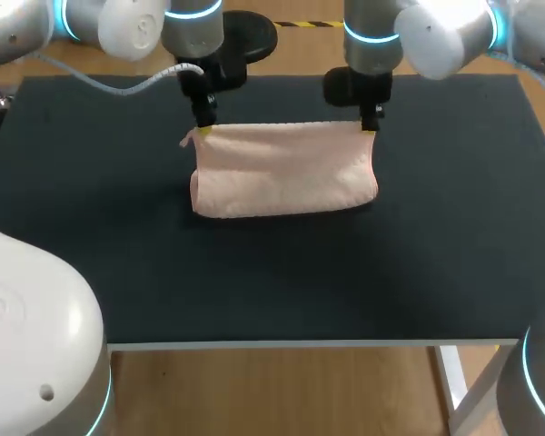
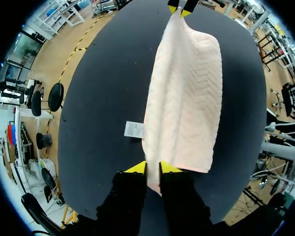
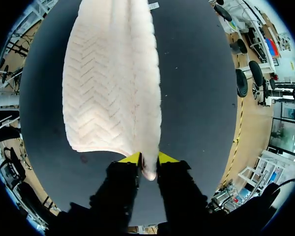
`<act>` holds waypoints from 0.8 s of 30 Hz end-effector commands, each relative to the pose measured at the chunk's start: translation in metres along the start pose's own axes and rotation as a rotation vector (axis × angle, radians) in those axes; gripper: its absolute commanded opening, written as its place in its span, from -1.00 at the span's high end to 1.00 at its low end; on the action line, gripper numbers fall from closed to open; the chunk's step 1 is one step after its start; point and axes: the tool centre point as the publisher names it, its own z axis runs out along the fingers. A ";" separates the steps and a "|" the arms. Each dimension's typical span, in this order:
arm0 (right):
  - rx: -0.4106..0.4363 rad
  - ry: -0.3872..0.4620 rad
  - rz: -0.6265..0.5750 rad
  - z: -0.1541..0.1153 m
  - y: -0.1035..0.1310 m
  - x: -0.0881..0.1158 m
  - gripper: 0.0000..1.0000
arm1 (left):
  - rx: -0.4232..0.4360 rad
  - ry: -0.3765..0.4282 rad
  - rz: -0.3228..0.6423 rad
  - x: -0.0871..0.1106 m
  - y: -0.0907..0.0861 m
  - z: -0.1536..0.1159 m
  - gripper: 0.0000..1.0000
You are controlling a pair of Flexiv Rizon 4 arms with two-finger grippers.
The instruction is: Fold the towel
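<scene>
A pale pink towel (image 1: 286, 173) lies folded in half on the black table (image 1: 454, 263), its fold toward the near side. My left gripper (image 1: 203, 133) stands at its far left corner and my right gripper (image 1: 370, 130) at its far right corner. In the left wrist view the towel (image 2: 184, 93) stretches ahead, with its corner sitting between the slightly parted fingers of the left gripper (image 2: 153, 168). The right gripper (image 2: 179, 11) shows at the other end. In the right wrist view the towel (image 3: 113, 78) has its corner between the narrowly open right gripper (image 3: 148, 158).
A small white label (image 2: 134, 129) sticks out from the towel's far edge onto the black surface. The table's front edge (image 1: 300, 343) runs near me. Dark tabletop surrounds the towel on all sides.
</scene>
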 end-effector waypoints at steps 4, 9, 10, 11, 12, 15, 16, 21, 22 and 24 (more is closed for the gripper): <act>-0.077 -0.123 -0.037 -0.038 -0.013 -0.002 -1.00 | 0.249 -0.013 0.069 0.002 0.021 -0.028 -1.00; -0.110 -0.210 -0.070 -0.073 -0.020 -0.009 -1.00 | 0.520 -0.025 0.099 0.014 0.041 -0.068 -1.00; -0.114 -0.220 -0.066 -0.078 -0.021 -0.010 -1.00 | 0.601 -0.018 0.103 0.016 0.044 -0.075 -1.00; -0.124 -0.225 -0.060 -0.083 -0.022 -0.012 -1.00 | 0.652 -0.019 0.108 0.018 0.047 -0.082 -1.00; -0.130 -0.230 -0.058 -0.086 -0.022 -0.012 -1.00 | 0.713 -0.015 0.114 0.020 0.050 -0.087 -1.00; -0.138 -0.232 -0.049 -0.091 -0.023 -0.014 -1.00 | 0.832 -0.005 0.124 0.025 0.055 -0.096 -1.00; -0.138 -0.234 -0.048 -0.093 -0.022 -0.014 -1.00 | 0.872 0.003 0.120 0.026 0.056 -0.097 -1.00; -0.143 -0.238 -0.043 -0.098 -0.019 -0.011 -1.00 | 0.960 0.037 0.088 0.027 0.063 -0.096 -1.00; -0.142 -0.238 -0.043 -0.100 -0.018 -0.010 -1.00 | 0.980 0.057 0.078 0.027 0.064 -0.095 -1.00; -0.116 -0.238 -0.063 -0.104 -0.017 -0.007 -1.00 | 0.986 0.079 0.082 0.027 0.065 -0.095 -1.00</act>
